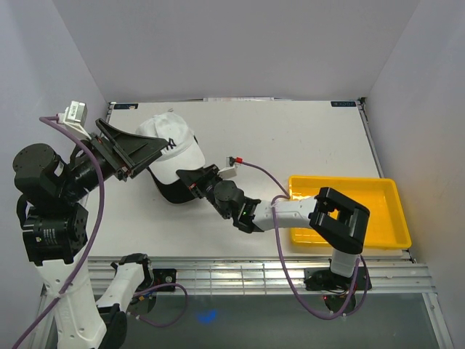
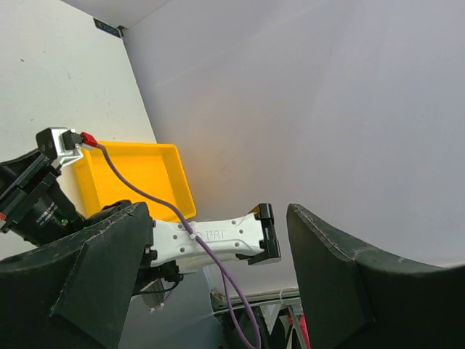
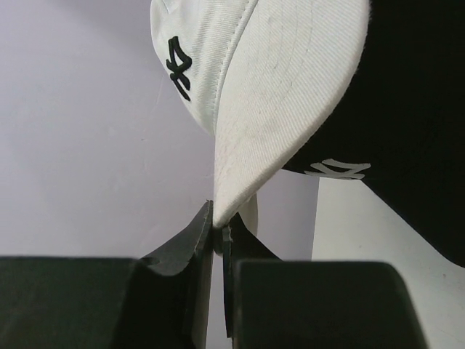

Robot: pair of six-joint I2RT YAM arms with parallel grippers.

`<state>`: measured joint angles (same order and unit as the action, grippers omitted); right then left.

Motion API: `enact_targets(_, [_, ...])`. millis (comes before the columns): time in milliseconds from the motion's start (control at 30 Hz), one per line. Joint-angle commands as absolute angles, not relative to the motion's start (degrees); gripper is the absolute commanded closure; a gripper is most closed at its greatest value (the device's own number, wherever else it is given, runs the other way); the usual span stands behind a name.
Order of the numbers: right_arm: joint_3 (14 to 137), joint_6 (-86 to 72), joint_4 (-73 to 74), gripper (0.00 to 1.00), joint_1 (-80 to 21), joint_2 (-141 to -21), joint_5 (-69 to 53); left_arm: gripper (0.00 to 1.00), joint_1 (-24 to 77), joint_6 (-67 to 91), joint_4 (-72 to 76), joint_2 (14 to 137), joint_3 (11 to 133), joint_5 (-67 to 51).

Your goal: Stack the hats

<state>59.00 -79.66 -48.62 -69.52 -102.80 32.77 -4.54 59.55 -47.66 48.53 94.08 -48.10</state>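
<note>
From overhead, the white cap point(image 1: 173, 145) is seen resting on top of the black cap point(image 1: 168, 193) toward the left side of the table point(image 1: 312, 138). Only a dark crescent of the lower cap is shown beneath it. The right gripper point(image 1: 186, 183) is stretched in from the right and is closed on the white cap's brim, which is probably how the cap is being guided onto the one below. The left gripper point(image 1: 144, 155) is held wide open high above the cap's left side, clear of the crown. The yellow tray point(image 1: 392, 190) is set well apart at the right. No pink or tan cap can be made out.

In the left wrist view, the two fingers point(image 2: 87, 276) are spread far apart with nothing between them. Only the wall, the tray and the right arm point(image 2: 211, 240) are shown beyond, so no cap is held on that side.

In the right wrist view, the white brim point(image 3: 290, 94) is pinched at its very tip between the closed jaws. The black cap is seen just behind and to the right, with its white logo point(image 3: 336, 169) turned toward the camera. So thin a hold at the edge is judged liable to slip if the cap is pulled hard.
</note>
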Motion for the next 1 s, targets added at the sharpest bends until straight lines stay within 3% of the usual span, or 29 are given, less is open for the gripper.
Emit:
enact_targets(0, [57.74, -81.91, -47.38, 0.92, -69.87, -104.68, 33.66, 0.14, -4.48, 58.54, -48.08, 48.34, 93.78, -47.11])
enact_targets(967, [53.09, -98.17, -27.52, 0.92, -69.87, -110.47, 28.92, 0.14, -4.48, 58.45, -48.43, 47.81, 88.86, -44.47])
